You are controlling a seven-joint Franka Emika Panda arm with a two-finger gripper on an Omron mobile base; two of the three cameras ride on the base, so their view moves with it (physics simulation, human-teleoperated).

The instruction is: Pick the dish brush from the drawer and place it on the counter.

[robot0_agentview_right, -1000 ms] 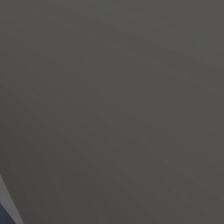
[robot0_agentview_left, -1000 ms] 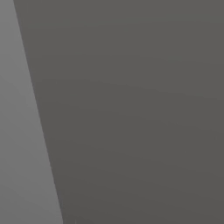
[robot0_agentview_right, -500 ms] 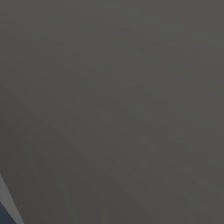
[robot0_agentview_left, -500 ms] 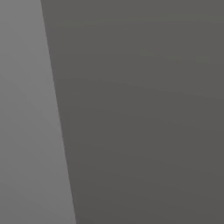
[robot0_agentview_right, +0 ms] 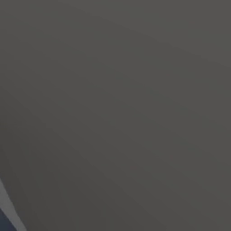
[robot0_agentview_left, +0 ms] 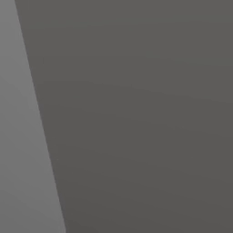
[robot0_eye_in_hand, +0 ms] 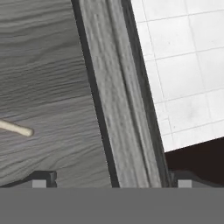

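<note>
Gripper (robot0_eye_in_hand: 111, 181) spread wide and empty above the drawer; dish brush mostly cut off.
Hand view: both dark finger tips (robot0_eye_in_hand: 41, 178) stand far apart at the bottom, nothing between them. A pale, rounded handle end, presumably the dish brush (robot0_eye_in_hand: 16, 128), lies on the grey wood-grain drawer floor (robot0_eye_in_hand: 48, 74); the frame's left edge hides its remaining length. Drawer wall (robot0_eye_in_hand: 118, 100) runs as a grey band between that floor and the white tiled floor (robot0_eye_in_hand: 183, 61). Both base views give flat grey surfaces too close to identify.
</note>
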